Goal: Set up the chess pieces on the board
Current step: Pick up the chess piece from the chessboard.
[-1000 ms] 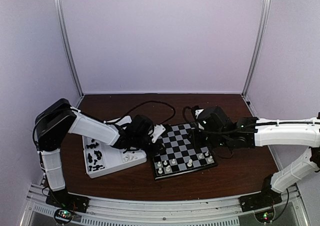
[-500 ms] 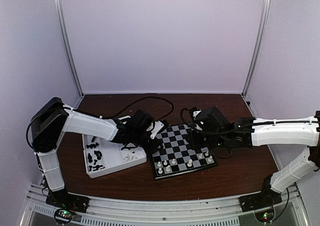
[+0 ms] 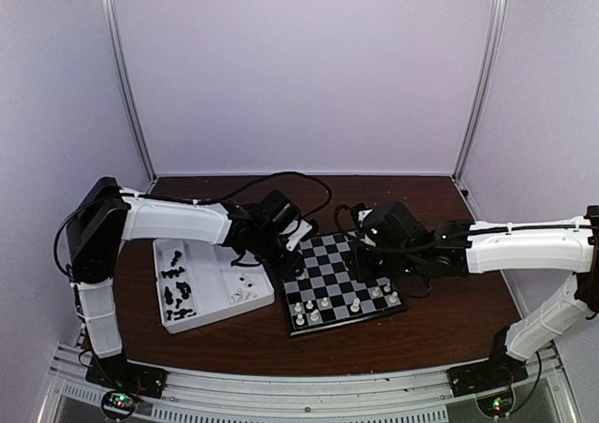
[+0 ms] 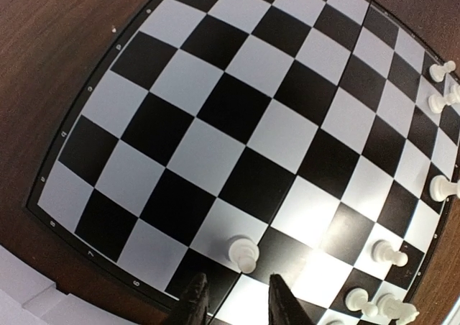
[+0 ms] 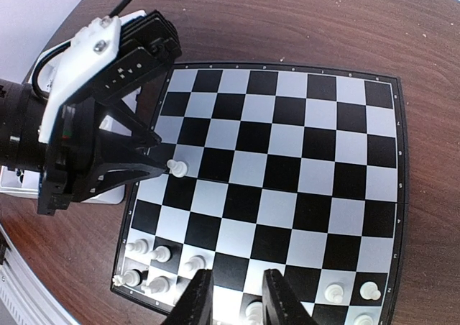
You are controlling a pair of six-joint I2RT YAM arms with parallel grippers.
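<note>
Two white arms lean over the dark brown table (image 3: 440,334): the left arm (image 3: 178,219) comes from the left side and the right arm (image 3: 524,245) from the right. At the left lies the white tray (image 3: 217,316). It holds black pieces (image 3: 178,294) in its left compartment and a few white ones (image 3: 245,287) in the part on the right.

Just beside the tray, on its right, lies the board (image 3: 342,264), turned a little against the table edge. Cream-white pieces (image 3: 325,303) stand upright in the two rows along its near edge.

The left gripper (image 4: 237,282) hangs low over the board's side nearest the tray, with its jaws apart. One white pawn (image 4: 243,253) stands just in front of the fingertips. It is upright, its long axis vertical, the round head up and the base on a square. It seems that neither finger touches it, though the wrist view shows only the finger ends.

The right gripper (image 5: 236,276) hovers higher above the board. Its jaws are a little apart and nothing is between them.
</note>
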